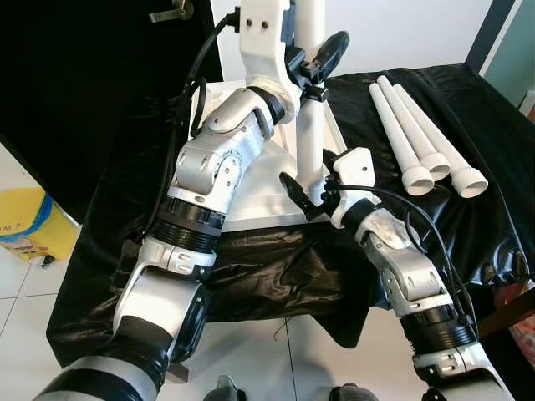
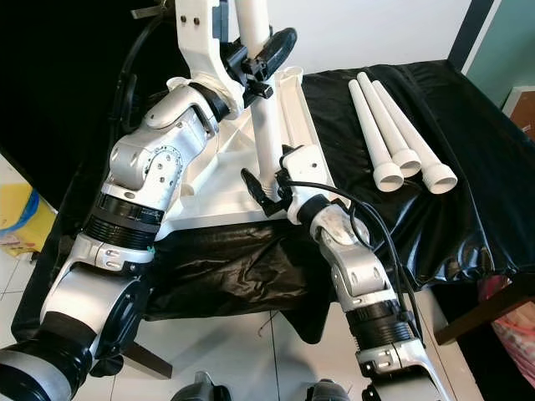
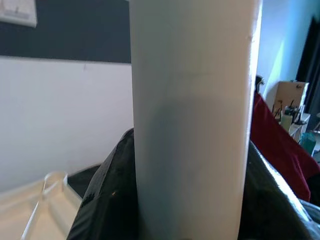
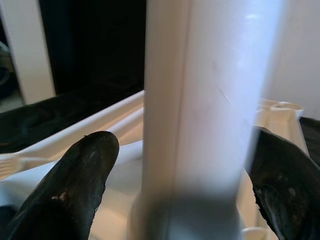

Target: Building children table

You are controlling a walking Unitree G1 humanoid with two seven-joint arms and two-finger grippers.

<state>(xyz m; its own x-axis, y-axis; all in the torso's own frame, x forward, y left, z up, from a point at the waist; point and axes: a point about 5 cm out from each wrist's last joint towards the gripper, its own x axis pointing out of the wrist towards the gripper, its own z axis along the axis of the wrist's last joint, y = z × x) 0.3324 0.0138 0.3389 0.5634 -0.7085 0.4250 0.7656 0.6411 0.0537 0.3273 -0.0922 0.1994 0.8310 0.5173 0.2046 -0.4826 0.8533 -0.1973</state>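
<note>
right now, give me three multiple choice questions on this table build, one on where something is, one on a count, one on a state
1. Where do the loose table legs lie?
A. on the black cloth to the robot's right of the tabletop
B. on the floor tiles
C. stacked on the tabletop

2. How many loose legs lie there?
A. one
B. three
C. five

3. How does the leg at the tabletop stand?
A. flat on the cloth
B. upright, held by the left gripper
C. leaning on the wall, untouched

Answers:
1. A: they lie side by side on the black cloth, to the robot's right of the white tabletop.
2. B: three flared ends show in a row.
3. B: the upright leg rises from the tabletop, with the left gripper on it high up and the right gripper around it near its base.
</note>
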